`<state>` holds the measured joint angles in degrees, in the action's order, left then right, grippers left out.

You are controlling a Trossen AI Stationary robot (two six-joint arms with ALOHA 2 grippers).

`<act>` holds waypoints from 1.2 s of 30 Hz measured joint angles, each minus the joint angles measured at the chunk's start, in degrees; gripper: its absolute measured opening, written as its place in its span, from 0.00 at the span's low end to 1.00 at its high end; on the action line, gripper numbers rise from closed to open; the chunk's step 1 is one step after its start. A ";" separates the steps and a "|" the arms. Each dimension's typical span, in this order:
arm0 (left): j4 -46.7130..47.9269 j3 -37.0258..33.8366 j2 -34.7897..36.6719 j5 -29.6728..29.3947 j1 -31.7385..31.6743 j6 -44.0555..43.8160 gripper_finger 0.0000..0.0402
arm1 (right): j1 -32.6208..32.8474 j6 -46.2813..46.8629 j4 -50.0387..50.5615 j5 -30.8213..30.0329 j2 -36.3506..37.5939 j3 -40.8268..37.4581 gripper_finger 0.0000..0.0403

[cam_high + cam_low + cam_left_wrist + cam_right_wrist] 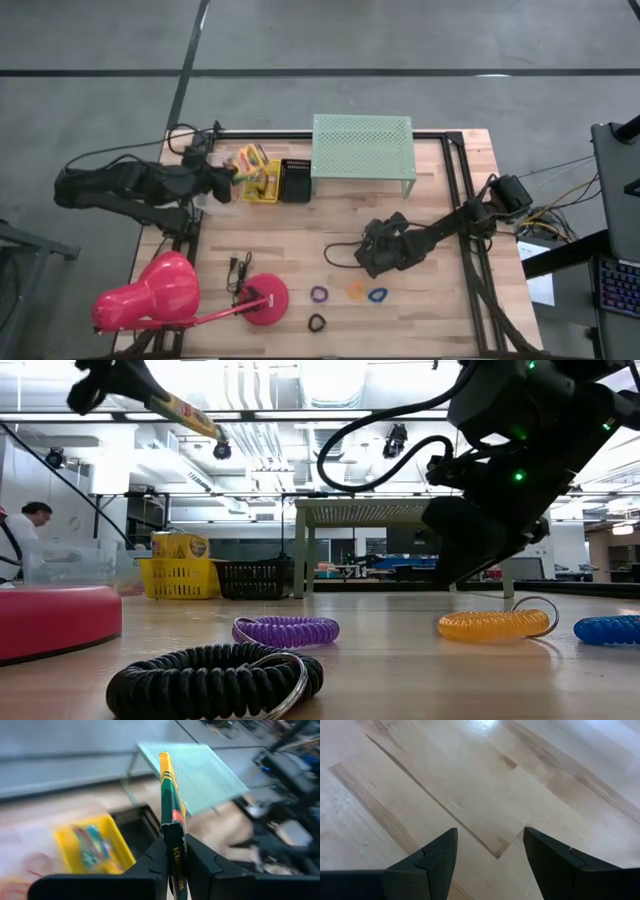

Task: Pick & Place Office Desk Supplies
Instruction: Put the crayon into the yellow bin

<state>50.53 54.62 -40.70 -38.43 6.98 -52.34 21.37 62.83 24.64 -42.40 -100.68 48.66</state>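
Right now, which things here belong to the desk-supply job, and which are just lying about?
Job: crayon box held in the left end effector; purple, orange, blue, black ring loops; yellow bin.

Lying about: pink lamp, green shelf.

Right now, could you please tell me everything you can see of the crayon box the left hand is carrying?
The slim yellow-and-green cardboard crayon box is a long flat carton with green chevron stripes, a red patch and yellow lettering near its gripped end. The left hand pinches that end between its dark fingers, so the box juts forward, held in the air and tilted, above the yellow plastic basket at the wooden table's back left. Nothing else touches it.
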 joint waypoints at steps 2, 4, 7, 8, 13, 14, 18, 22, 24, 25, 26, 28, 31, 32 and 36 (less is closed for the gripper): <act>0.47 2.24 -1.60 -2.25 0.00 3.70 0.11 | 0.00 0.00 -0.02 -0.96 0.00 0.00 0.56; 0.28 3.60 -3.63 -3.07 0.00 6.86 0.11 | -0.02 0.05 -0.06 -1.32 0.02 0.01 0.56; 0.47 3.68 -7.55 -4.94 -0.01 8.64 0.11 | -0.04 0.09 -0.12 -1.32 0.02 0.02 0.56; 0.67 3.34 -9.11 -5.96 -0.13 9.71 0.11 | -0.04 0.16 -0.13 -1.31 0.02 0.02 0.56; 2.00 2.31 -17.98 -9.14 -0.61 13.11 0.11 | 0.00 0.18 -0.15 -1.30 0.02 0.04 0.56; 1.85 2.28 -19.88 -9.16 -0.61 12.51 0.11 | 0.00 0.20 -0.15 -1.30 0.02 0.04 0.56; 1.64 2.30 -27.52 -10.21 -0.62 10.33 0.11 | 0.00 0.10 -0.13 -1.30 0.02 0.04 0.56; 1.63 2.30 -34.22 -14.46 -0.75 7.43 0.11 | 0.00 0.17 -0.11 -1.28 0.02 0.04 0.56; 1.63 2.32 -37.14 -15.88 -0.93 6.49 0.11 | 0.00 0.17 -0.13 -1.28 0.02 0.04 0.56; 1.61 2.32 -38.39 -16.21 -1.03 5.55 0.11 | 0.00 0.17 -0.13 -1.28 0.02 0.04 0.56; 1.61 2.32 -39.56 -16.28 -1.20 4.15 0.11 | 0.00 0.17 -0.15 -1.28 0.02 0.04 0.56; 1.61 2.32 -41.73 -16.47 -1.51 0.72 0.11 | 0.00 0.17 -0.15 -1.28 0.02 0.02 0.56; 1.59 2.32 -44.18 -17.32 -2.08 -2.69 0.11 | 0.00 0.17 -0.16 -1.28 0.02 0.02 0.56; 1.61 2.32 -44.62 -17.52 -2.34 -3.68 0.11 | 0.00 0.17 -0.20 -1.28 0.02 0.02 0.56; 1.65 2.29 -45.41 -17.23 -3.59 -9.71 0.11 | 0.00 0.12 -0.42 -1.26 0.02 0.02 0.56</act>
<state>52.18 56.92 -86.11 -55.66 3.39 -62.05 21.37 62.95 24.22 -43.66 -100.66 48.69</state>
